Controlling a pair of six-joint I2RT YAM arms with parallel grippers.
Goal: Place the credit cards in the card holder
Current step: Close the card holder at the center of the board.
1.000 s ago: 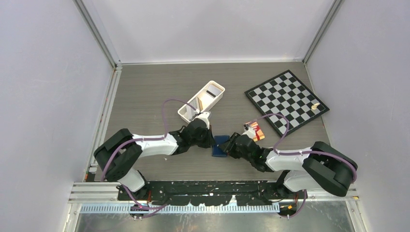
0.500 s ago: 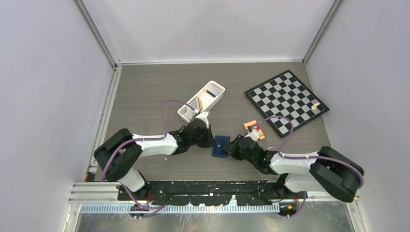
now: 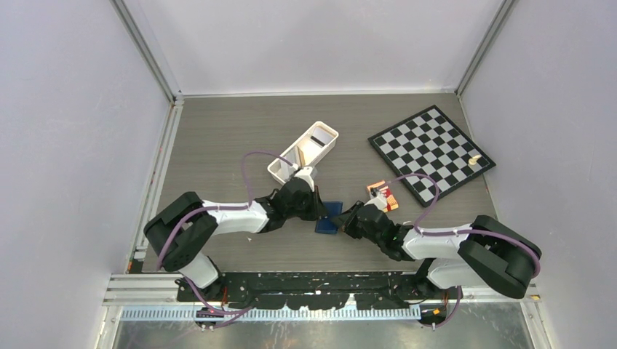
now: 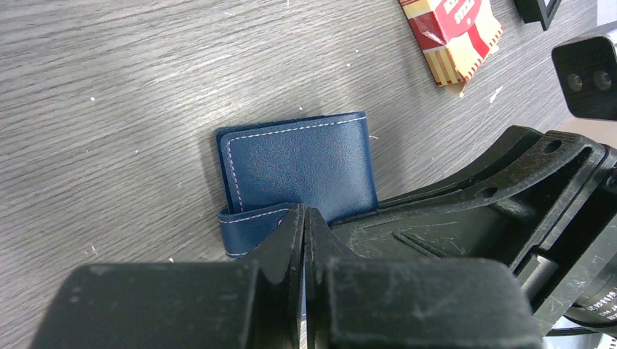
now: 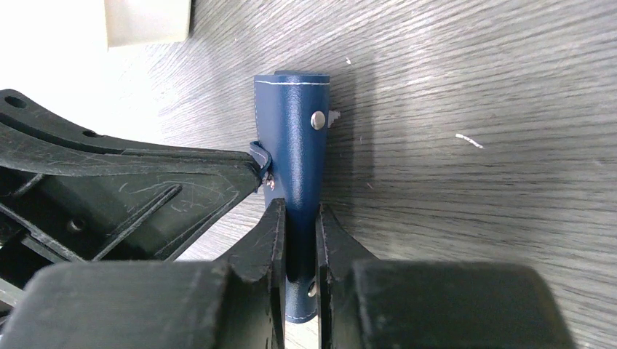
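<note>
The dark navy card holder (image 3: 329, 216) lies folded on the table between my two grippers. In the left wrist view the card holder (image 4: 302, 167) shows its stitched cover, and its clasp strap (image 4: 247, 225) runs into my shut left gripper (image 4: 304, 214). My right gripper (image 5: 298, 218) has a finger on each side of the card holder (image 5: 298, 145), pressed against it from the opposite edge. A tan credit card (image 3: 299, 155) and a dark one (image 3: 318, 140) stand in the white tray (image 3: 285, 174) behind the left gripper (image 3: 318, 213).
A red-orange banded pack (image 3: 383, 195) lies just beyond the right gripper (image 3: 348, 218), also seen as the pack (image 4: 452, 33). A chessboard (image 3: 431, 149) with one small pale piece (image 3: 474, 159) fills the back right. Grey walls enclose the table.
My right gripper has narrowed its jaws onto the card holder. The holder has shifted slightly left and back. The left gripper stayed shut in place.
</note>
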